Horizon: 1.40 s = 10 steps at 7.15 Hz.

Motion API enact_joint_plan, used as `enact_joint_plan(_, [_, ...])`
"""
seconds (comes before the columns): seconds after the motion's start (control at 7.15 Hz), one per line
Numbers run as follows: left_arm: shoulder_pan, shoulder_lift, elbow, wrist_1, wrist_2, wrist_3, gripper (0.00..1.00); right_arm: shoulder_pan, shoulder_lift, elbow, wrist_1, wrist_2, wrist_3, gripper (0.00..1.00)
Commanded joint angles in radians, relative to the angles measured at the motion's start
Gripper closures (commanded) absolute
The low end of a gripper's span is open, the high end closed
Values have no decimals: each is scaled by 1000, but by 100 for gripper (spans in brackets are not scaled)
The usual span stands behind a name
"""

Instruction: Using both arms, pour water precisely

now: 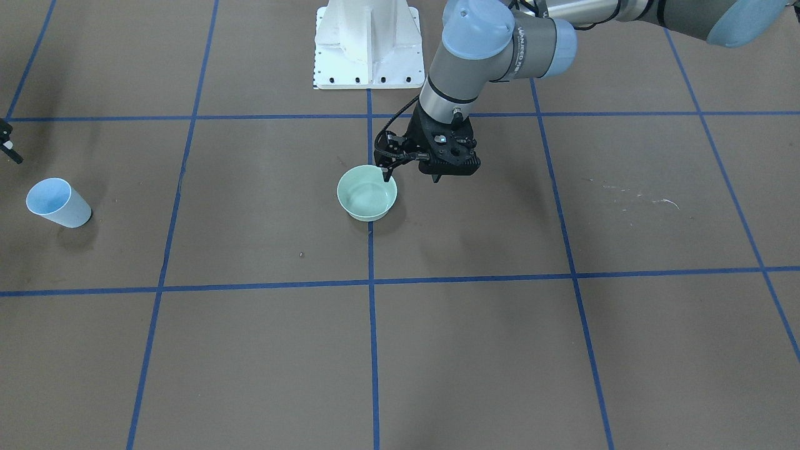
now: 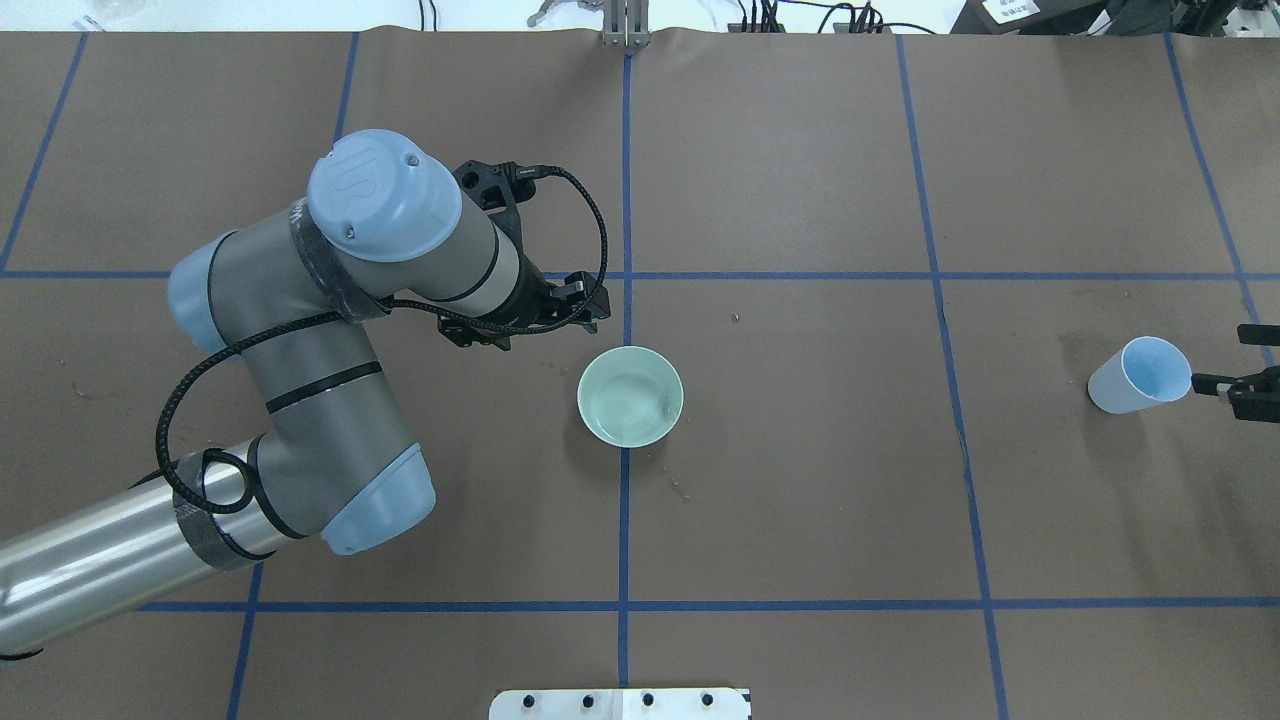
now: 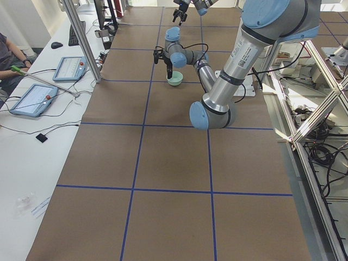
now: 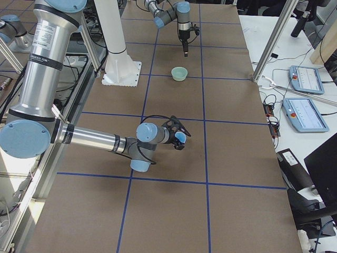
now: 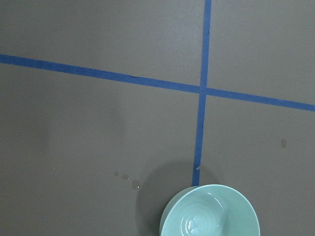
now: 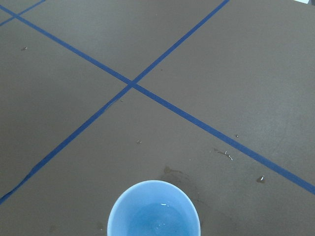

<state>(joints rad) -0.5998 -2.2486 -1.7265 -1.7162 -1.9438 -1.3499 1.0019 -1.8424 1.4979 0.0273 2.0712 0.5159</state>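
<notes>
A mint-green bowl (image 1: 367,199) (image 2: 630,396) stands at the table's middle on a blue tape line, and the water shows as glints in its bottom (image 5: 197,223). My left gripper (image 1: 412,179) hangs just beside and above the bowl's rim on the side away from the robot. It is open, its two tips apart, one over the rim. A light-blue cup (image 2: 1138,376) (image 1: 59,203) stands far out on my right, with a little water inside (image 6: 156,219). My right gripper (image 2: 1222,358) is open just outside the cup, raised off the table, one finger close to the rim.
The white pedestal (image 1: 367,44) is bolted at the robot's edge. Small water drops (image 6: 224,153) (image 5: 133,184) lie on the brown mat near the cup and the bowl. A side bench holds tablets (image 3: 32,98), with a person's arm (image 3: 11,54) at it. Metal frame posts (image 4: 274,39) flank the table.
</notes>
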Motion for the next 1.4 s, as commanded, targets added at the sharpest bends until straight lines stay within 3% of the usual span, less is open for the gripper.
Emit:
enact_joint_plan(0.0, [-9, 0, -5, 4, 0, 0, 1, -48, 3, -91, 121, -42, 30, 5])
enact_joint_plan(0.28, [-9, 0, -13, 4, 0, -9, 0, -60, 5, -102, 121, -49, 32, 5])
enact_joint_plan(1.26, [-9, 0, -16, 4, 3, -20, 1, -190, 5, -134, 175, -242, 52, 6])
